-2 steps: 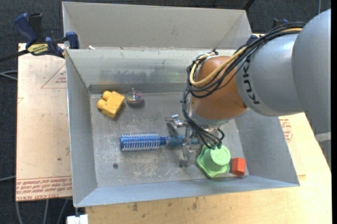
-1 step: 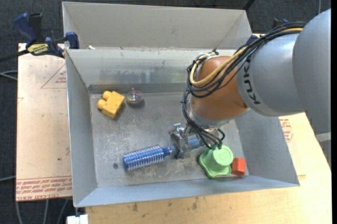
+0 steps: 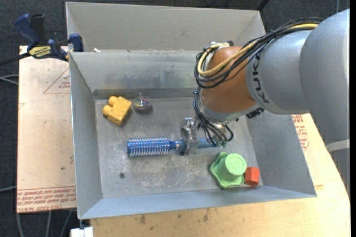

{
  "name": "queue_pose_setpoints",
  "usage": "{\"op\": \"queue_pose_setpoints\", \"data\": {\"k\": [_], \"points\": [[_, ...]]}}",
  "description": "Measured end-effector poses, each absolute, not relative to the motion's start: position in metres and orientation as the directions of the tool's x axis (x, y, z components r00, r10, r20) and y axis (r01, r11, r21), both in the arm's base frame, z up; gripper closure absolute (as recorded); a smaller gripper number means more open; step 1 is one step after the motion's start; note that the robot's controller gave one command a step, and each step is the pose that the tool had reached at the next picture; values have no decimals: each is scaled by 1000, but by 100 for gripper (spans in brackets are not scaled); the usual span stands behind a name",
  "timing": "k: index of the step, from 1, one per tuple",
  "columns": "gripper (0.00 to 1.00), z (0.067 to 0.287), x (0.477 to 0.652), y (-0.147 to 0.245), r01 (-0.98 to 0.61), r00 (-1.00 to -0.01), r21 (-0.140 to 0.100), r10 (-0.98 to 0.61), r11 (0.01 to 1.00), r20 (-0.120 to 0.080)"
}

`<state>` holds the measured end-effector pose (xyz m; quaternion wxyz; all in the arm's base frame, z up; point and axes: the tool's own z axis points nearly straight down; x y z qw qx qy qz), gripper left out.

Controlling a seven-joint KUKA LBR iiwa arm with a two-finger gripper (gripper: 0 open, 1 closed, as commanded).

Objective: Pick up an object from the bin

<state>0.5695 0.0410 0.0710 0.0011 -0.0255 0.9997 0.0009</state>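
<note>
5 loose things lie in your bin [image 3: 167, 72]; the arm [image 3: 311, 72] comes in from the right and bends down over the floor's middle right, its orange wrist cover [image 3: 225, 88] wrapped in yellow and black cables [image 3: 208, 63]; below the cover the gripper [image 3: 189, 141] points down and sits at the handle end of a blue bristled brush [image 3: 149, 147], which lies flat across the middle of the floor with its handle toward the arm; you cannot tell from this view whether the gripper is open or closed, nor whether it grips the handle; a green round-topped piece [image 3: 228, 170] rests near the front right corner with a small orange block [image 3: 252, 176] touching its right side; a yellow block [image 3: 117, 109] and a small pinkish round thing [image 3: 143, 103] sit just beside each other by the back wall on the left, well apart from the gripper.
</note>
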Motion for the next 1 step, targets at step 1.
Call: {"op": "queue_pose_setpoints", "data": {"k": [1], "points": [[100,219,579,30,-64,-998,0,-64,998,-10]]}}
